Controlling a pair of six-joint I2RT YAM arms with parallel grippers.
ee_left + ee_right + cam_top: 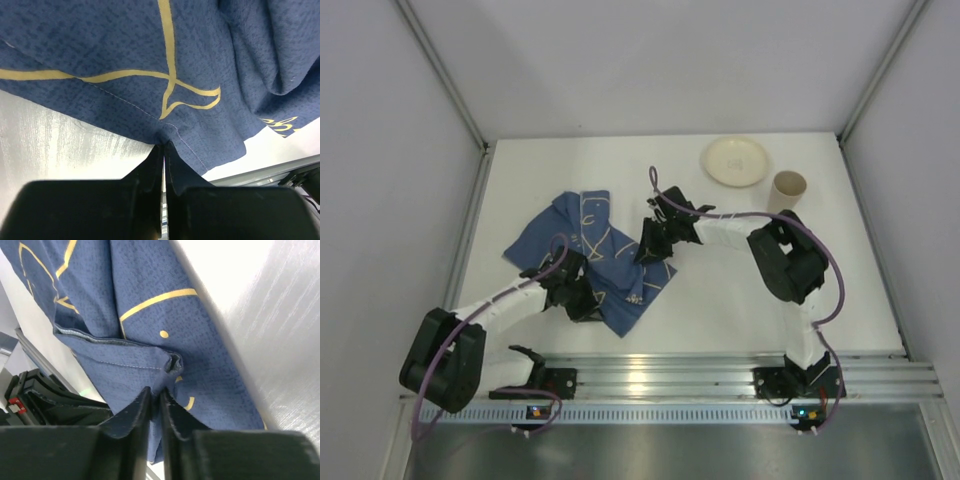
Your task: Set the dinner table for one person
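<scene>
One blue cloth (595,250) is seen crumpled on the dinner table (740,290), its hem pinched by the left gripper (164,147) and the right gripper (155,392); one cream plate (736,161) and one cup (788,188) are set far right

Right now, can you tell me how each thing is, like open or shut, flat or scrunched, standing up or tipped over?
cloth: scrunched and folded over itself, not spread flat, pinched at two edges.
left gripper: shut on the cloth's edge.
right gripper: shut on a folded edge of the cloth.
plate: lying flat, right way up, nothing on it.
cup: standing upright, open end up, beside the plate.
</scene>
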